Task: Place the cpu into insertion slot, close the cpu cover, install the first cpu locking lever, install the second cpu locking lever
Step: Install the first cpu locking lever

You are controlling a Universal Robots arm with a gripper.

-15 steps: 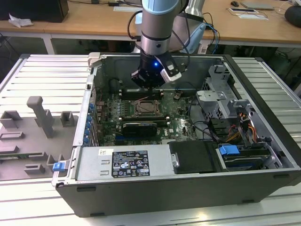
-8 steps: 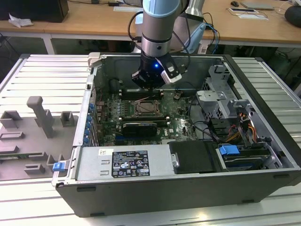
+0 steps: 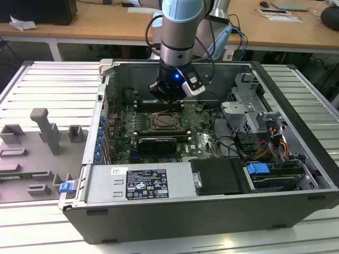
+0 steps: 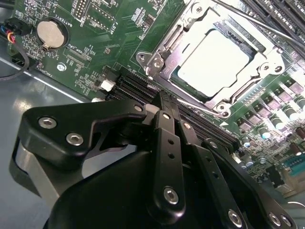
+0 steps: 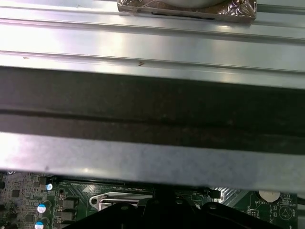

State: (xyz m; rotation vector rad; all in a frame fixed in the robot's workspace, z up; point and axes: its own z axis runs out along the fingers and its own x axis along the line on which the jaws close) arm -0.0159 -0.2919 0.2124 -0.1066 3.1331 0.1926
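Observation:
In the second wrist view the cpu (image 4: 214,59) lies flat in the insertion slot (image 4: 222,109), its pale metal top showing. The silver cpu cover (image 4: 169,45) lies down around it like a frame. One thin wire lever (image 4: 257,21) crosses past the slot's far corner. Another (image 4: 190,102) runs along the edge nearest my fingers. My gripper (image 4: 162,98) hangs just beside that edge with its black fingers together and nothing seen between them. In the exterior view the gripper (image 3: 170,99) is inside the open computer case, just behind the slot (image 3: 157,123).
A black graphics card (image 3: 156,143) lies in front of the slot, and memory slots (image 4: 131,86) run beside it. A labelled power supply (image 3: 140,182) fills the case front and a drive cage (image 3: 249,111) the exterior view's right. A grey fixture (image 3: 45,132) stands on the ribbed table.

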